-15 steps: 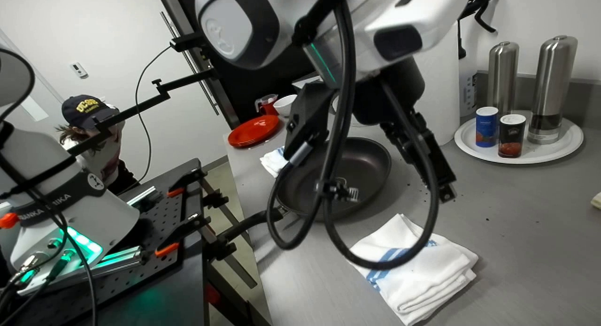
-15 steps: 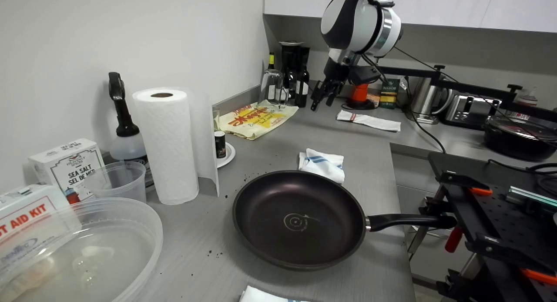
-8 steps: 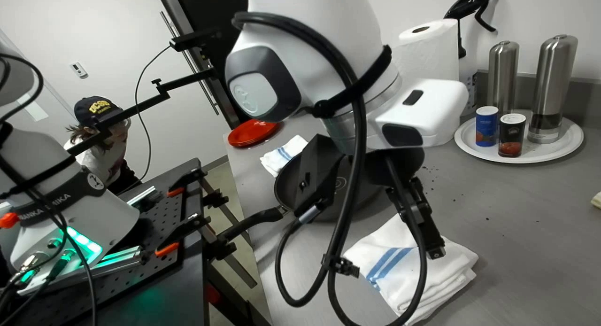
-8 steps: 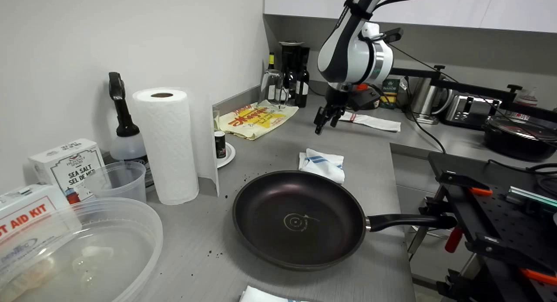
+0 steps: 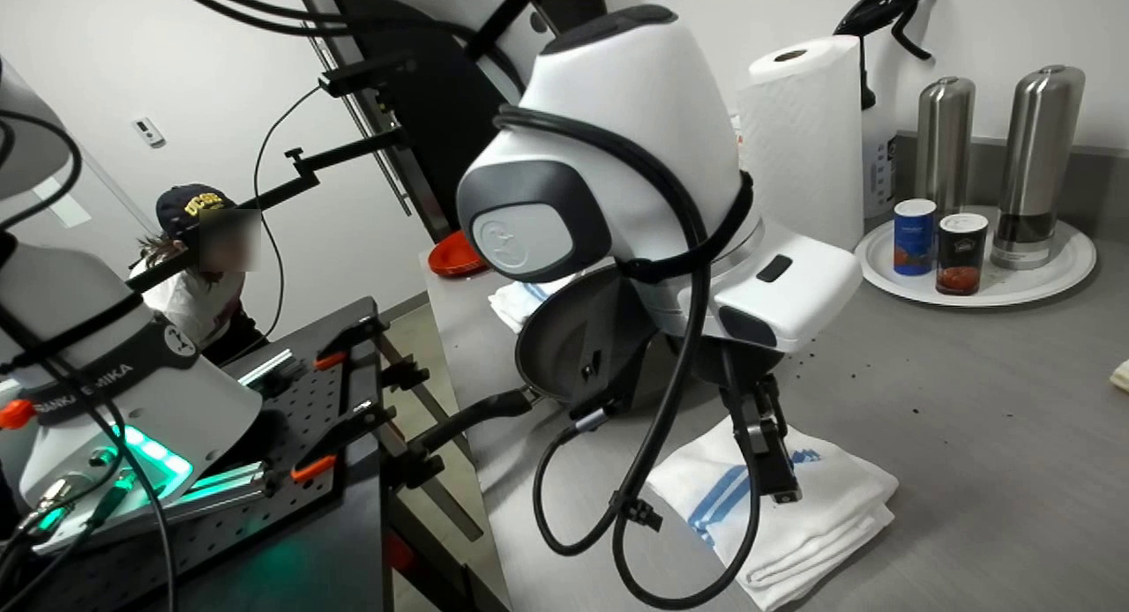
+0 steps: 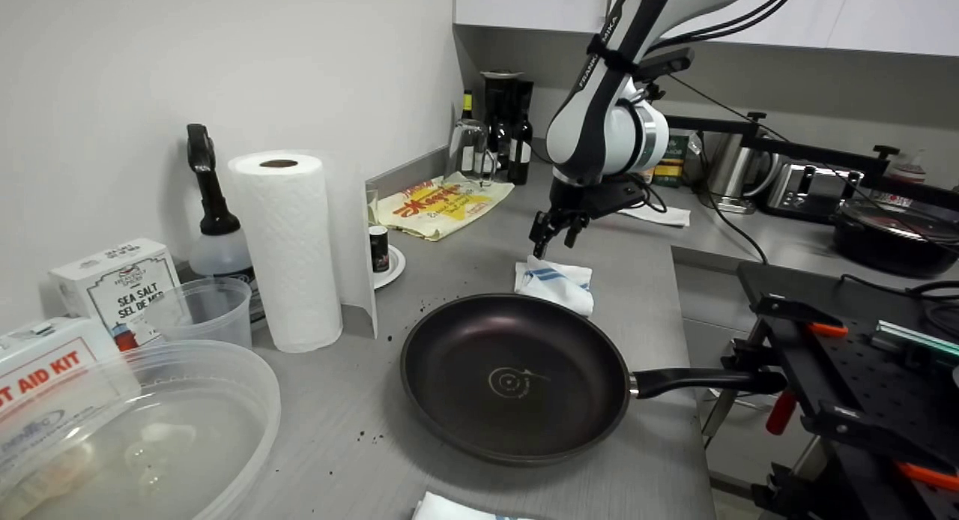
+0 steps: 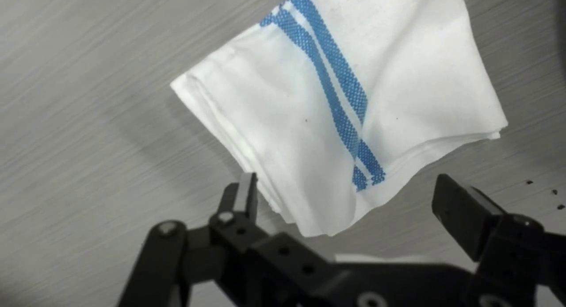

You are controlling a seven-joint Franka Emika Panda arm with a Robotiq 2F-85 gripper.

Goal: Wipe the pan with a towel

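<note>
Fingers (image 7: 464,216) lower than before (spread wide), nearer towel (image 7: 283,121); pan (image 6: 517,415) unmoved.

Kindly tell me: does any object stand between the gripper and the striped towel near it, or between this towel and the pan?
Nothing visible does. In the wrist view, the open gripper faces the towel with no object between. In an exterior view, the towel lies beside the pan; only its raised side probably must be cleared.

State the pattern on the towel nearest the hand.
White towel with two blue stripes, clearest in the wrist view.
</note>
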